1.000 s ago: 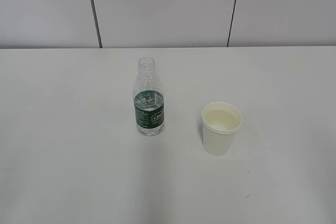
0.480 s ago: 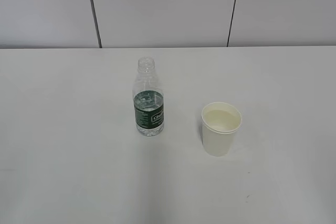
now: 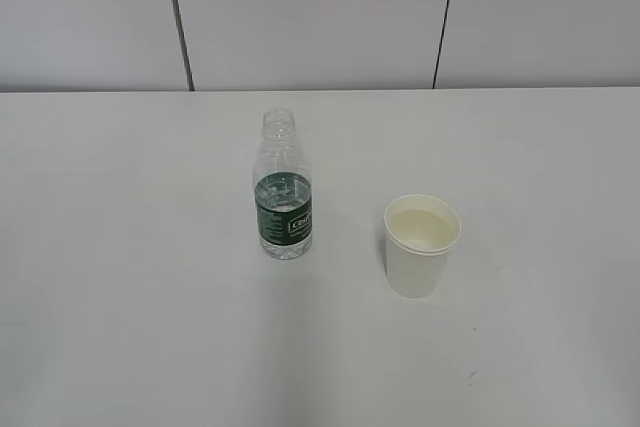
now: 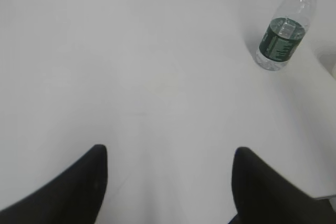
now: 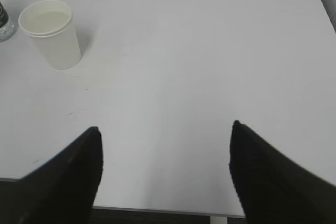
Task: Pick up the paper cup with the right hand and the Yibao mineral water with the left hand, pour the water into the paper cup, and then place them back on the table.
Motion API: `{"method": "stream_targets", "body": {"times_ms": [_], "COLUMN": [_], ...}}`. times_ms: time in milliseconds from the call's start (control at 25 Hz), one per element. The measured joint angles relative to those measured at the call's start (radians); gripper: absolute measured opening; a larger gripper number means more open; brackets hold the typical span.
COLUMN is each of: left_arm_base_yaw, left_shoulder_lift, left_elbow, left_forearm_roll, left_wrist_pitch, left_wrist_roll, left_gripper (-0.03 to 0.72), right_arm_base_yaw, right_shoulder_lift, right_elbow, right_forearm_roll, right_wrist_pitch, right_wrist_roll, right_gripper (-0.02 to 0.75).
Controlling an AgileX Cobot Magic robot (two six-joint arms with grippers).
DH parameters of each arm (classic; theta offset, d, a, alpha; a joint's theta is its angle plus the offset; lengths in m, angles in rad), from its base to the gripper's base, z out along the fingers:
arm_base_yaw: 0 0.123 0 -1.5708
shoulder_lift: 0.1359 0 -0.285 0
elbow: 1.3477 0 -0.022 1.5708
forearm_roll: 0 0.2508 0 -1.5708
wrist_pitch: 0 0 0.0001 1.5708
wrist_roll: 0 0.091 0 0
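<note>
Bottle (image 3: pixel 284 190): one; clear plastic, uncapped, neck ribbed; stands upright on the table (image 3: pixel 120 277), long axis vertical, mouth up. Seen also in the left wrist view (image 4: pixel 286 30), top right, leaning in the picture only by the camera's angle.
Bottle label: dark green band round the lower half; a small white panel with lettering on it, too small to read. No brand can be made out.
Bottle contents: water line sits near the top of the green band.
Cup (image 3: pixel 421 244): one; plain white paper, tapered, rolled rim, cream inside; upright, mouth up, no writing on it. Stands to the right of the bottle and a little nearer the camera, apart from it. In the right wrist view (image 5: pixel 51 33) it is at top left.
Cup contents: cannot tell whether it holds anything.
Left hand (image 4: pixel 170 182): one; two black fingers (image 4: pixel 79 187) at the bottom edge of its view, spread wide, nothing between them; above bare table, well apart from the bottle.
Right hand (image 5: pixel 165 174): one; two black fingers (image 5: pixel 68 177) spread wide, holding nothing; over the table's near edge, well apart from the cup.
Wall (image 3: pixel 310 17): pale panels with two dark seams behind the table.
</note>
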Motion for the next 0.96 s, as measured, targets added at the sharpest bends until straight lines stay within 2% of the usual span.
{"method": "stream_targets", "body": {"times_ms": [960], "left_arm_base_yaw": [0.000], "left_shoulder_lift": [0.000], "left_elbow": [0.000], "left_forearm_roll": [0.000], "left_wrist_pitch": [0.000], "left_wrist_roll": [0.000], "left_gripper": [0.360], "right_arm_base_yaw": [0.000], "right_shoulder_lift": [0.000], "right_elbow": [0.000], "right_forearm_roll": [0.000], "right_wrist_pitch": [0.000], "right_wrist_roll": [0.000], "right_gripper": [0.585]}}
